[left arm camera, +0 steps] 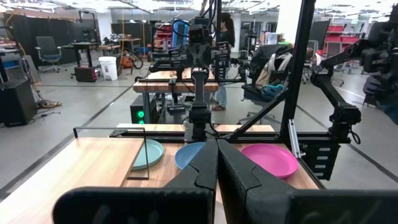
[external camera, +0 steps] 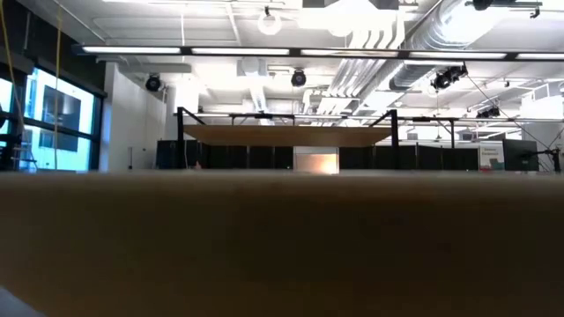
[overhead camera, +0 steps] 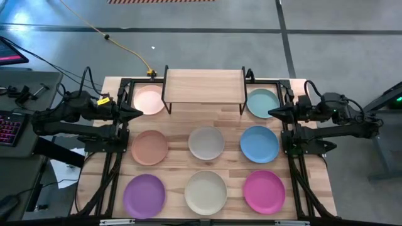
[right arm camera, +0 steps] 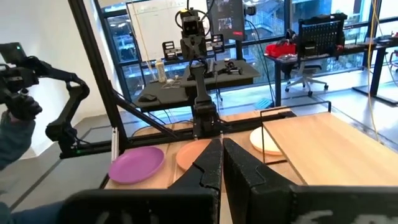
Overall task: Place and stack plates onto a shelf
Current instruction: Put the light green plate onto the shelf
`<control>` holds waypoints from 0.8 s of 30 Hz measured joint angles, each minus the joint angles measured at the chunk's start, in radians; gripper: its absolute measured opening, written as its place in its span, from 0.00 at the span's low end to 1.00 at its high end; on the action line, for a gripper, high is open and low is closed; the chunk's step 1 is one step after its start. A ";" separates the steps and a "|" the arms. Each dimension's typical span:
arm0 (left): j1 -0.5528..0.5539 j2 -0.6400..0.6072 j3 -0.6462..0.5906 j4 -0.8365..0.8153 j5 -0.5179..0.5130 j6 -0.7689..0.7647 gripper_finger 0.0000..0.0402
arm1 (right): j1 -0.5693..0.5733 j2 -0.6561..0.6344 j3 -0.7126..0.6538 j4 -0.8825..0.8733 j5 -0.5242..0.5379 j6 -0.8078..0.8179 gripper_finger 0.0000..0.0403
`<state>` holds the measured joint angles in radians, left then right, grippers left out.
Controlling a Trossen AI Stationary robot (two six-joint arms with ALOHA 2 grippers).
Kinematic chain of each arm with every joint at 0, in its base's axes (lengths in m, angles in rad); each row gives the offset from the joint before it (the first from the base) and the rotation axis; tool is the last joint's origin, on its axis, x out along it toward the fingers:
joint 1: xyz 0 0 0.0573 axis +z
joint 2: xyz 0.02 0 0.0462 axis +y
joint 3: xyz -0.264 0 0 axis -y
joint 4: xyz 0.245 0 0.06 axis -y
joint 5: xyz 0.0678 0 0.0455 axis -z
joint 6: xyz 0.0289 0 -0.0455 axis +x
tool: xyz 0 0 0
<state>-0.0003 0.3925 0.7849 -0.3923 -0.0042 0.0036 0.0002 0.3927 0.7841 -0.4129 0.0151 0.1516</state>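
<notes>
High view: we see eight plates lying singly on the table (overhead camera: 317, 188) and none yet on the shelf (overhead camera: 203, 85), whose light-wood top stands bare at the far edge between the pale pink plate (overhead camera: 149, 100) and the teal plate (overhead camera: 262, 102). In front of these lie the peach plate (overhead camera: 150, 147), grey plate (overhead camera: 206, 142) and blue plate (overhead camera: 259, 143), and nearest the camera's lower edge the purple plate (overhead camera: 144, 195), cream plate (overhead camera: 205, 192) and magenta plate (overhead camera: 264, 191). Our left gripper (overhead camera: 137, 112) waits with its fingers pressed together, holding nothing, its tips just beside the pale pink plate's near rim and pointing toward the table's middle. Our right gripper (overhead camera: 274, 113) mirrors it, likewise closed and empty, its tips just beside the teal plate's near rim. We judge that the task has not begun and that the step in hand is the first pick. To do it well, we would part the fingers before descending, take the plate closest to each set of tips, and seize it by the rim, since these shallow plates offer no other hold. We would lift it clear of the shelf's black legs and set it flat to one side of the top, leaving room for a second stack beside it. A tilted release risks sliding the plate off.
</notes>
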 joint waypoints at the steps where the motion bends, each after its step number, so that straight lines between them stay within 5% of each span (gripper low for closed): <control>1: 0.000 0.000 0.000 0.000 0.000 0.000 0.00 | 0.000 0.000 0.000 0.000 0.000 -0.001 0.00; 9: 0.000 0.000 0.000 0.022 -0.009 0.000 0.00 | 0.000 0.027 0.000 -0.017 0.003 -0.176 0.00; 19: 0.000 0.000 0.000 0.047 -0.011 -0.027 0.00 | 0.000 0.208 0.000 0.041 0.081 -0.411 0.00; 24: 0.000 0.000 0.000 0.061 -0.011 -0.020 0.00 | 0.000 0.270 0.000 0.088 0.089 -0.415 0.00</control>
<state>-0.0006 0.3927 0.7849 -0.3314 -0.0154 -0.0168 0.0002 0.6627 0.7841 -0.3246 0.1043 -0.2635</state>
